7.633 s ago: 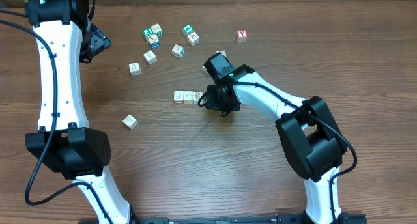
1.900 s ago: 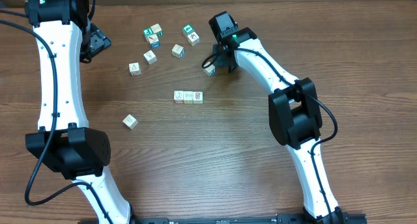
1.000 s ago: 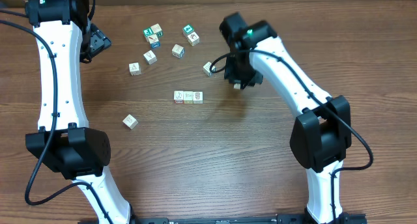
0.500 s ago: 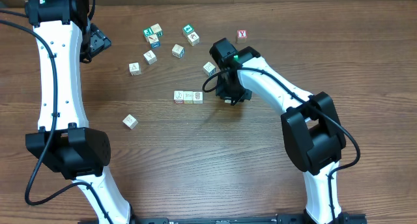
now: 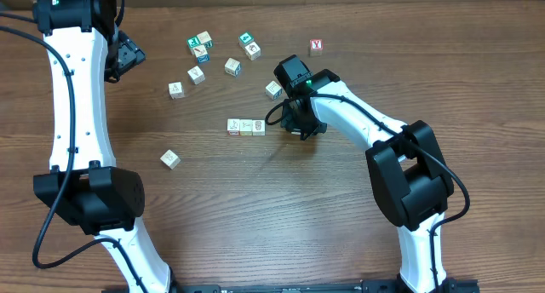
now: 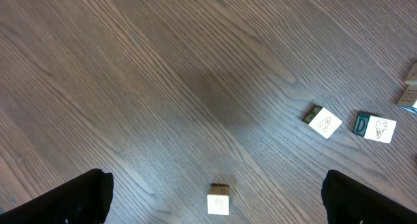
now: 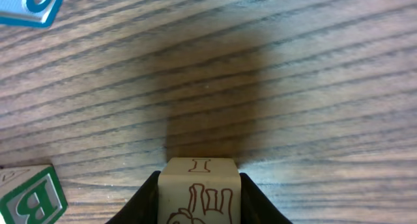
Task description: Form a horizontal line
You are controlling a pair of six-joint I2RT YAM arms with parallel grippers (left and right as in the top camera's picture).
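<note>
Three pale cubes lie side by side as a horizontal line in the middle of the table. Just right of that row, my right gripper hangs low. In the right wrist view its fingers press both sides of a pale cube printed with an "I" and a brown drawing. The overhead view hides that cube under the gripper. My left gripper is far off at the upper left, high and wide open, nothing between its fingers.
Loose cubes lie behind the row: one pale, the red "Y" one, teal-faced ones and several pale ones around. A lone cube sits front left. A green "B" cube lies close by the right fingers.
My right gripper came down and leftward from behind the row to just right of its end, the "I" cube between its fingers. The left arm stayed still.
</note>
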